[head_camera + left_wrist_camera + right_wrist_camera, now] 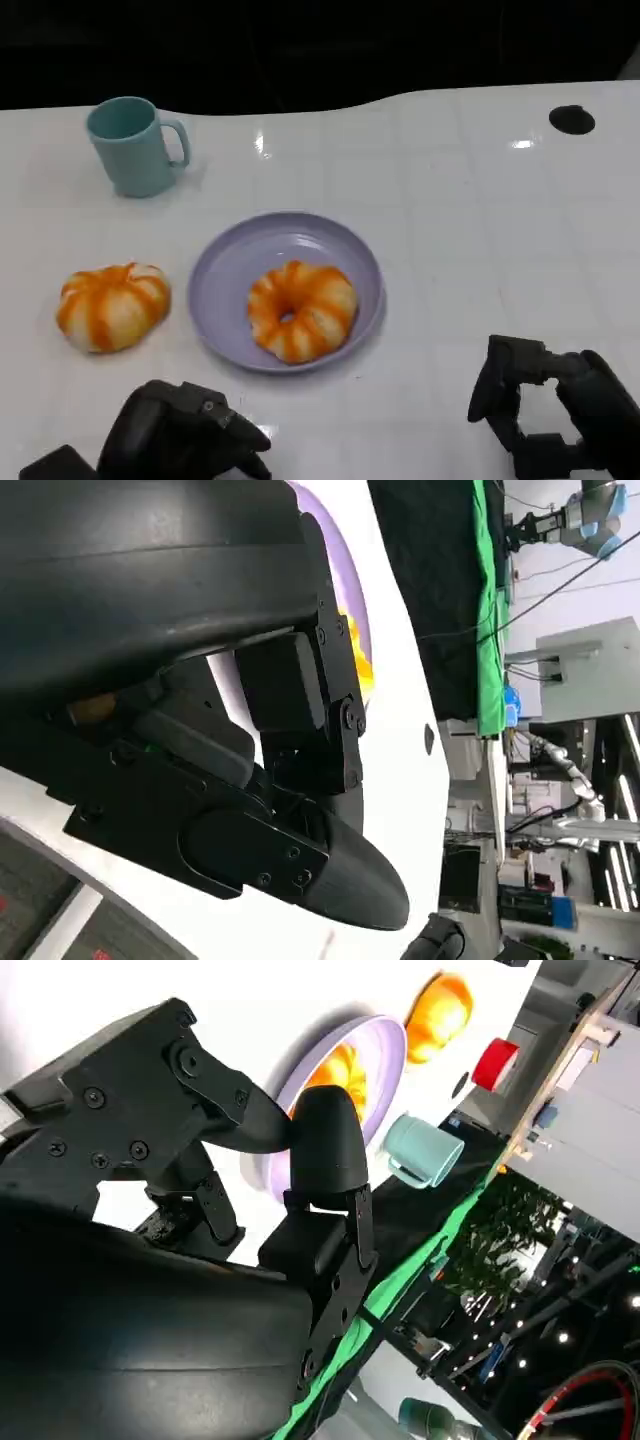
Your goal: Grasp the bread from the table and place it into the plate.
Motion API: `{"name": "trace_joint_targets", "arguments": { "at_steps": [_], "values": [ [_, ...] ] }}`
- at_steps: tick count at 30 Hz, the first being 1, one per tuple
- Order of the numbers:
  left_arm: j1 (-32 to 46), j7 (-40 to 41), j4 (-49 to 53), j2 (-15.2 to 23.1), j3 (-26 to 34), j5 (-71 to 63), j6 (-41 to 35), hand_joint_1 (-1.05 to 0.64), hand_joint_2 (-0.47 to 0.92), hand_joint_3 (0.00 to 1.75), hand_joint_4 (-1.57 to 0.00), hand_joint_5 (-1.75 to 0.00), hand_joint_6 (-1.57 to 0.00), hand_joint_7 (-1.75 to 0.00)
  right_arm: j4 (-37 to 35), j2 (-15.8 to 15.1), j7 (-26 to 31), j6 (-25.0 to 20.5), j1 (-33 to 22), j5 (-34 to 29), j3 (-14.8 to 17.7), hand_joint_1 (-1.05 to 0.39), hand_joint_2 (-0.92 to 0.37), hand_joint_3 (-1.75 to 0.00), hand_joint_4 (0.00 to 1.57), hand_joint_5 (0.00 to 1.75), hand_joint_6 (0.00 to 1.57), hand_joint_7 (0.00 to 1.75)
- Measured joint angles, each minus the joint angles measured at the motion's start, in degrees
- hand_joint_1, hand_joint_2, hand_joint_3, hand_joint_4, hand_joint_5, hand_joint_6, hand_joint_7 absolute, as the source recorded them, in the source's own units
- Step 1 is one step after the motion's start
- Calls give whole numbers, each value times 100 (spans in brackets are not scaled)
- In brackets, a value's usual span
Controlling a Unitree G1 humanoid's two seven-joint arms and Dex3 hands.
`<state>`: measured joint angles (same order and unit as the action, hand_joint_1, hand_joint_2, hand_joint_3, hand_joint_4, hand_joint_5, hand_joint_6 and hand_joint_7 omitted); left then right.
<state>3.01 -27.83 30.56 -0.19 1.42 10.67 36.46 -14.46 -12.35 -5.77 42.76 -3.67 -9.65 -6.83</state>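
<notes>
Left to right across the glossy white tabletop (470, 230), head view:

- Round orange-and-white striped bread bun (112, 305), pumpkin-shaped, lying on the bare table at far left, near the plate's left rim but apart from it.
- Teal ceramic mug (133, 145), upright, handle turned right, set toward the far edge, well apart from the bun and the plate.
- Black left hand (185, 430), low at the near edge, below the bun and the plate's left side; fingers curled in, holding nothing, touching neither bread nor plate. Seen close in the left wrist view (300, 780) with fingers folded against the shell.
- Shallow round lavender plastic plate (235, 270), mid-table, flat on the surface. Rim seen also in the right wrist view (385, 1045) and as a sliver in the left wrist view (345, 565).
- Ring-shaped orange-and-white striped bread (300, 310), doughnut-like with an open centre, lying inside the plate toward its right near side. Seen partly behind the fingers in the right wrist view (340, 1065).
- Black right hand (545, 405), low at the right near edge, well apart from the plate; fingers shut, nothing held. Right wrist view (290, 1140) likewise.
- Small round black hole (571, 120) in the tabletop, far right.
</notes>
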Motion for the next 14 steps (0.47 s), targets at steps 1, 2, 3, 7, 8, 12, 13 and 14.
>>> {"name": "trace_joint_targets", "arguments": {
  "at_steps": [1, 2, 3, 7, 8, 12, 13, 14],
  "values": [
    [0, 0, 0, 0, 0, -2, 4, -105, 92, 1, -144, -66, -157, -23, -11, 0, 3, 22, 2, -5, 0, -22, -47, -119, 84, 174, 76, 146],
    [0, 0, 0, 0, 0, -2, 5, -105, 92, 1, -144, -66, -157, -23, -31, 1, 2, 59, 4, -4, -1, -21, -48, -117, 84, 174, 77, 143],
    [0, 0, 0, 0, 1, -2, 5, -105, 91, 0, -144, -66, -157, -23, -68, 0, 1, 90, 11, 1, -2, -21, -48, -116, 84, 173, 78, 142],
    [1, 0, -5, 0, 0, 4, 3, -105, 90, 0, -144, -66, -157, -23, -173, 0, -18, 146, 27, 6, -4, -22, -53, -110, 84, 170, 82, 135],
    [2, -1, -14, 0, 0, 10, 0, -105, 90, 0, -144, -66, -157, -23, -186, 0, -16, 147, 29, 0, -4, -21, -53, -109, 84, 170, 82, 134],
    [9, -1, -53, 5, 1, 15, -15, -105, 90, 0, -144, -66, -157, -22, -196, 2, 6, 151, 35, -97, -4, -21, -51, -113, 84, 169, 82, 132],
    [9, -1, -53, 10, 2, 15, -15, -105, 90, 0, -144, -66, -157, -22, -207, 2, 6, 161, 43, -97, -4, -21, -50, -114, 84, 169, 82, 132],
    [9, -1, -53, 15, 3, 15, -15, -105, 90, 0, -144, -66, -157, -22, -220, 2, 5, 176, 52, -97, -5, -21, -50, -114, 84, 169, 82, 131]
  ]
}}
